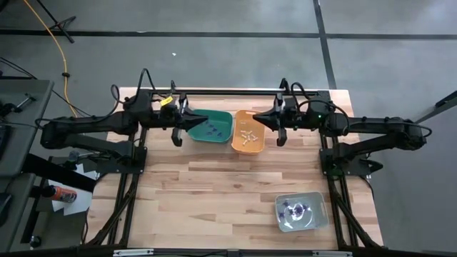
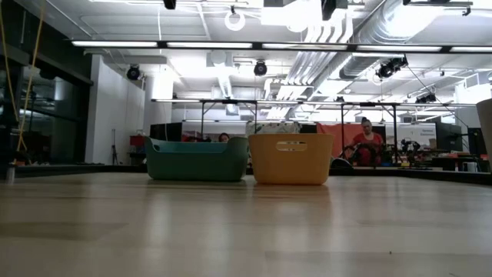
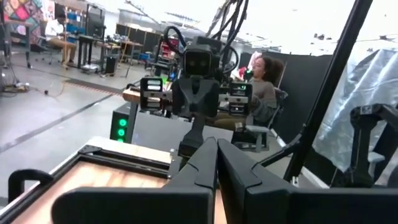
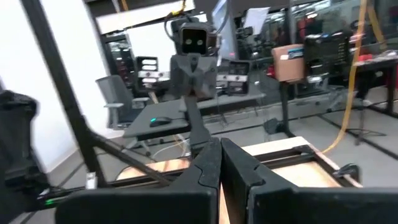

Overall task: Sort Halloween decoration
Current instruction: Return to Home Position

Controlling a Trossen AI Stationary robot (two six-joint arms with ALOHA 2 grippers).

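Observation:
The Halloween decoration shows as tiny trinkets: dark ones in the green bin [image 1: 214, 128], cream ones in the orange bin [image 1: 249, 133], and purple and whitish ones in the grey bin [image 1: 300, 213]. My left gripper [image 1: 194, 123] hangs shut above the green bin's left rim and points level toward the table's right. My right gripper [image 1: 259, 115] hangs shut above the orange bin's right rim and points toward the left. In the wrist views, the left fingers [image 3: 216, 149] and the right fingers [image 4: 219, 149] are closed with nothing between them. The low view shows both bins [image 2: 197, 159] [image 2: 290, 158] standing on the table.
The green and orange bins stand side by side at the table's far edge, and the grey bin stands near the front right corner. Bare wood [image 1: 214, 193] lies between them. A person [image 3: 264, 87] sits in the room beyond the table.

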